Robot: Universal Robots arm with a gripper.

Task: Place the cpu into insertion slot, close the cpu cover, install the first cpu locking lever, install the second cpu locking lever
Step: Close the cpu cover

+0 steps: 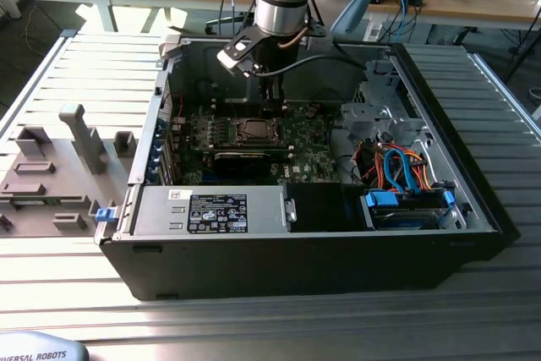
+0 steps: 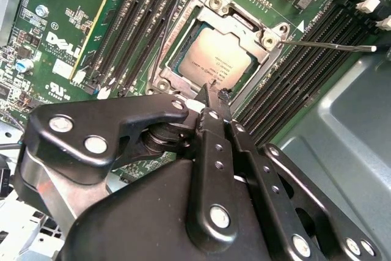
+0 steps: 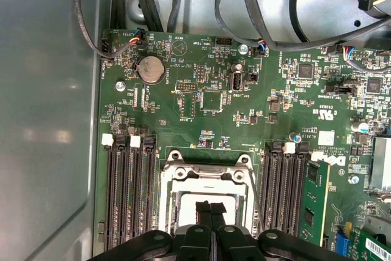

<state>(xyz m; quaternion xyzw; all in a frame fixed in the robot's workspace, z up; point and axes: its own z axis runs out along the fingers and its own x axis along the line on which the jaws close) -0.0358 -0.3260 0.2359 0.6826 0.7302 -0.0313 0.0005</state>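
Second wrist view shows the cpu [image 2: 212, 59] seated in the insertion slot [image 2: 173, 65], the cpu cover [image 2: 235, 21] apparently down, one locking lever [image 2: 330, 45] jutting free, and the fingers [image 2: 215, 132] clenched empty.

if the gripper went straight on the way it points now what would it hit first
Most likely the cpu: the shut gripper points down at its metal top, near one edge. Depth is unclear, so the cpu cover framing it could come first.
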